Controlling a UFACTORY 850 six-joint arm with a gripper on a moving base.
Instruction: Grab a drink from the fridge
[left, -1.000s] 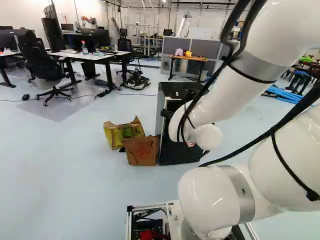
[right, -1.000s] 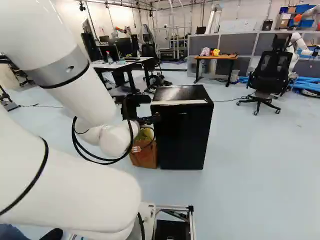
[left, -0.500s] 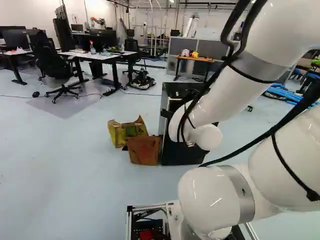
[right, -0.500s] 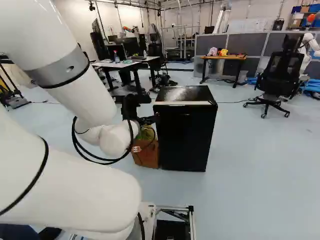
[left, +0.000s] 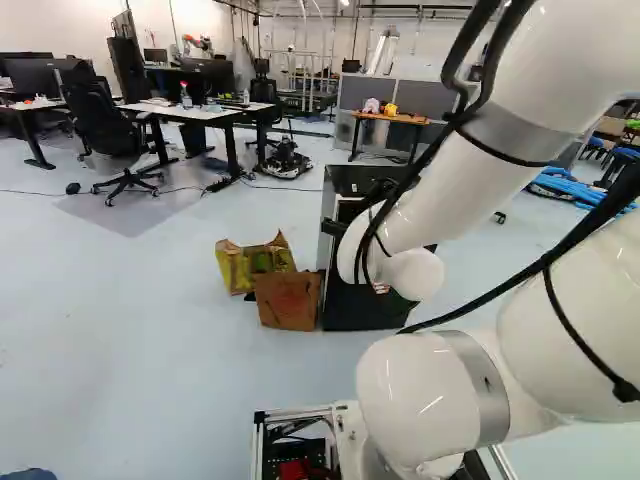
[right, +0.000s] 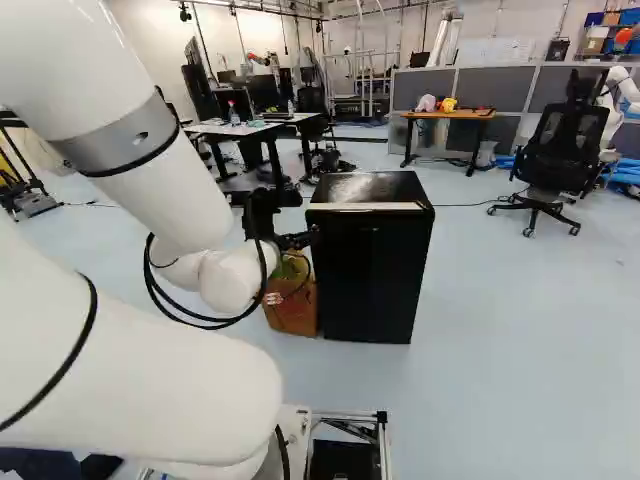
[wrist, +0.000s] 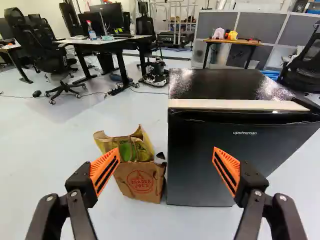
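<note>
Near the black fridge (wrist: 220, 86), the gripper (wrist: 166, 151) stands spread and empty, the door (wrist: 197, 160) looks shut, so opening it and fetching a drink both seem undone.

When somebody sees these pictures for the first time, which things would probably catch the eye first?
Probably the black fridge with its shiny top, standing closed ahead of the open hand. The thick white arm should strike a newcomer too, filling much of the right side of the left base view. Next may come the brown bag beside the fridge and the yellow-green bag behind it.
</note>
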